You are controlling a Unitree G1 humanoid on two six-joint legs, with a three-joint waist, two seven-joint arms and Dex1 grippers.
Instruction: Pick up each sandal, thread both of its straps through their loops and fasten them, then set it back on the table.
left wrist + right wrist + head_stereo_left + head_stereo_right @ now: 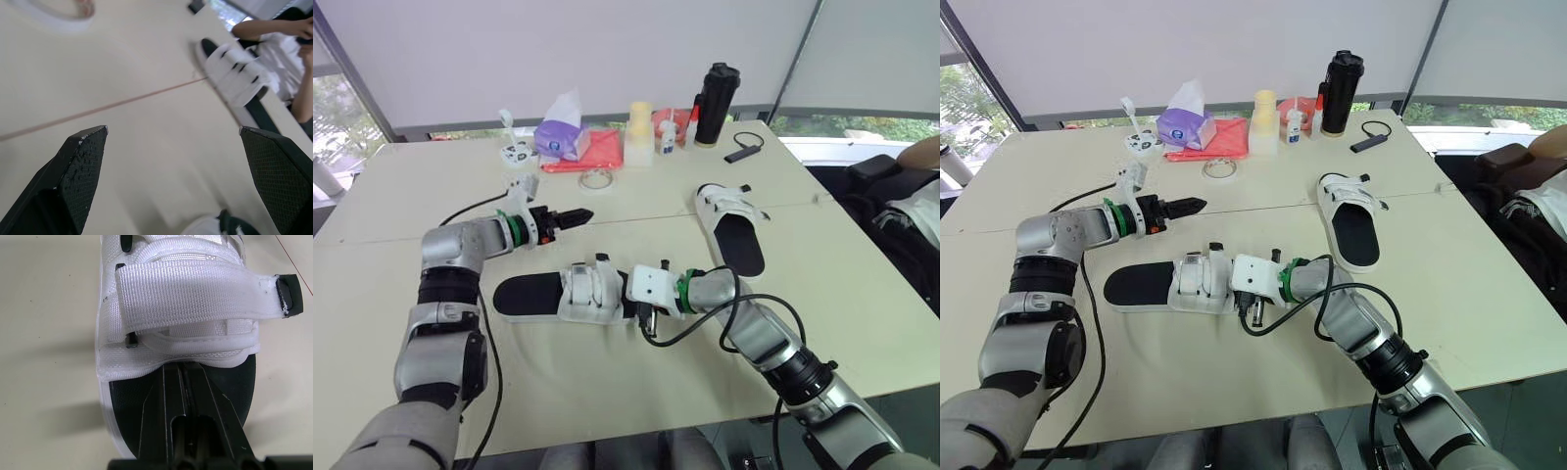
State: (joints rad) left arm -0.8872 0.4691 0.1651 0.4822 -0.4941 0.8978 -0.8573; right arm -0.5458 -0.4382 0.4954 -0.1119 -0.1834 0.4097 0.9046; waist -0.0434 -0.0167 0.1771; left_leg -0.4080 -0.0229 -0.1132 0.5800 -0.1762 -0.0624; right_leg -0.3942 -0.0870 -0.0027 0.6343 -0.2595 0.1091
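Now right hand (188, 368), pressed together, touches the near sandal (181, 293); left hand (173, 129) hangs spread.

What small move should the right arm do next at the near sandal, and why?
Probably open the right gripper slightly and pinch the white upper's edge. Its fingers lie shut on the black sole, tips tucked at that edge, while the near sandal lies flat on the table, not yet lifted.
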